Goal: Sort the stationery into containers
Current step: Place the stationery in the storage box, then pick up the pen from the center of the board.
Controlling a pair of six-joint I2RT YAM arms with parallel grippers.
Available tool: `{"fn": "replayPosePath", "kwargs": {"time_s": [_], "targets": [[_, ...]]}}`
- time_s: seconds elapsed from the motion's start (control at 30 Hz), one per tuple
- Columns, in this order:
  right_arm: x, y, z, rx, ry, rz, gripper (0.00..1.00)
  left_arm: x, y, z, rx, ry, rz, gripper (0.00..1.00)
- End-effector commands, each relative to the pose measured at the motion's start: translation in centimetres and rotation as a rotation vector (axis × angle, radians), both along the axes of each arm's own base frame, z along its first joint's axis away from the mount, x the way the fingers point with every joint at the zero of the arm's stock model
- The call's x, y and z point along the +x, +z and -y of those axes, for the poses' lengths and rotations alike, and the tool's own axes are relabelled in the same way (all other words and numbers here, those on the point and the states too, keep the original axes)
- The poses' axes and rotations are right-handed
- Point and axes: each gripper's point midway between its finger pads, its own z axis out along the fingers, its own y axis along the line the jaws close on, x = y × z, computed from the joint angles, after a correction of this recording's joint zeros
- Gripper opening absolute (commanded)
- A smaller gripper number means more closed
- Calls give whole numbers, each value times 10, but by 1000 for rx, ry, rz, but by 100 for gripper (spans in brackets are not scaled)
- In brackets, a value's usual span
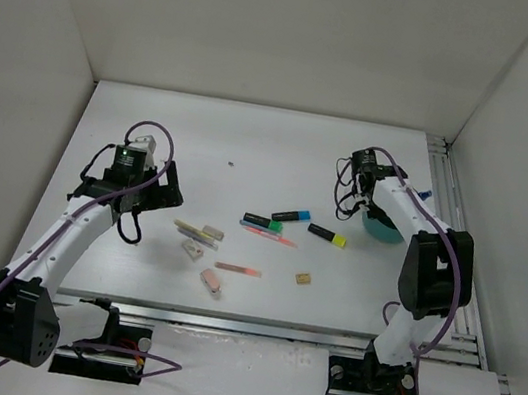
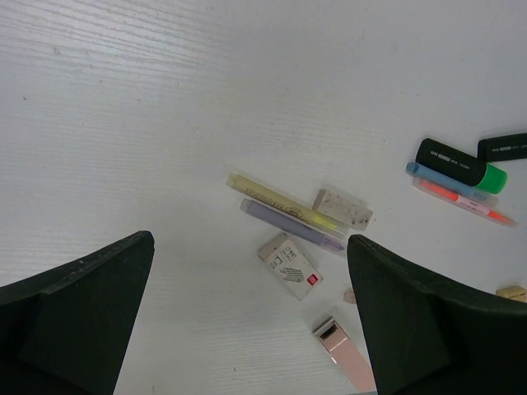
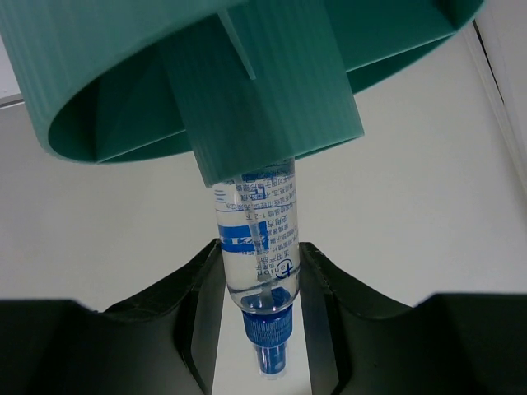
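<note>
My right gripper (image 3: 262,284) is shut on a clear blue-capped bottle (image 3: 257,230). The bottle's far end is hidden behind the teal tub (image 3: 123,90), which fills the top of the right wrist view. From above, the right gripper (image 1: 370,197) is at the tub (image 1: 381,229), at the table's right. My left gripper (image 2: 251,329) is open and empty above the table, left of a yellow pen, a purple pen, a white box (image 2: 290,265) and a pink eraser (image 2: 346,366). From above, the left gripper (image 1: 133,191) is at the left.
Highlighters with green (image 1: 262,223), blue (image 1: 291,215) and yellow (image 1: 326,235) caps lie mid-table with pink pens (image 1: 268,236) and a tan cube (image 1: 303,279). White walls enclose the table; a rail (image 1: 450,203) runs along its right edge.
</note>
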Motion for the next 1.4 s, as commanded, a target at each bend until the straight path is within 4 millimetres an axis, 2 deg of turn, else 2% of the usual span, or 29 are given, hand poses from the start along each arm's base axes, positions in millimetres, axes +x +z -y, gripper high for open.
{"fn": "replayPosePath", "kwargs": {"time_s": [0.0, 0.03, 0.13, 0.17, 0.23, 0.3, 0.4, 0.5, 0.57, 0.67, 0.7, 0.73, 0.77, 0.8, 0.83, 0.87, 0.9, 0.93, 0.97, 1.0, 1.07, 1.1, 1.13, 1.17, 1.3, 1.37], "targets": [[8, 17, -4, -64, 37, 26, 16, 9, 27, -1, -7, 23, 92, 100], [11, 21, -8, -60, 38, 45, 21, 8, 26, -2, -7, 27, 93, 99], [17, 35, -17, -29, 33, 113, 25, 7, 28, -2, -6, 25, 101, 99], [17, 37, -18, -30, 33, 119, 30, 6, 29, -2, -5, 24, 104, 99], [17, 43, -19, -33, 32, 139, 49, 6, 29, -1, -9, 20, 107, 99], [16, 49, -24, -27, 31, 169, 53, 4, 32, -1, -11, 15, 115, 100], [17, 72, -31, 6, 23, 259, 57, 0, 38, -3, -6, 14, 133, 100], [18, 103, -48, 64, 34, 373, 61, -4, 45, -3, -11, 11, 164, 99], [19, 112, -61, 132, 47, 423, 62, -6, 49, -1, -22, 5, 183, 100], [26, 131, -99, 394, 49, 559, 65, -10, 52, 0, -29, 0, 201, 99], [27, 135, -111, 515, 1, 625, 67, -12, 51, 0, -31, -3, 196, 100], [34, 145, -135, 679, 14, 650, 76, -13, 54, 0, -33, 0, 203, 100], [36, 149, -150, 794, -5, 671, 80, -14, 55, 0, -36, -3, 206, 99], [39, 167, -169, 1002, -120, 766, 93, -15, 55, 1, -40, -5, 203, 99], [43, 164, -186, 1132, -194, 772, 98, -15, 56, 1, -48, -2, 206, 100], [44, 164, -203, 1260, -268, 766, 98, -16, 57, 2, -53, 0, 210, 100], [43, 165, -217, 1449, -501, 825, 98, -16, 55, 3, -59, 0, 212, 100], [43, 162, -226, 1541, -624, 836, 98, -17, 57, 3, -65, 2, 220, 100], [42, 155, -237, 1658, -835, 861, 98, -16, 58, 3, -67, 2, 226, 99], [39, 131, -239, 1667, -951, 857, 98, -16, 58, 3, -67, 0, 227, 100], [39, 108, -254, 1738, -1178, 859, 98, -17, 59, 3, -60, -5, 232, 99], [34, 79, -260, 1691, -1247, 831, 98, -18, 59, 2, -56, -3, 227, 99], [32, 66, -261, 1673, -1299, 832, 98, -17, 60, 2, -56, -2, 231, 99], [27, 45, -264, 1642, -1409, 852, 98, -17, 61, 2, -58, -4, 236, 100], [21, 10, -268, 1600, -1563, 953, 98, -16, 62, 10, -85, -44, 248, 99], [23, 1, -275, 1616, -1623, 982, 97, -15, 61, 13, -93, -60, 250, 100]]}}
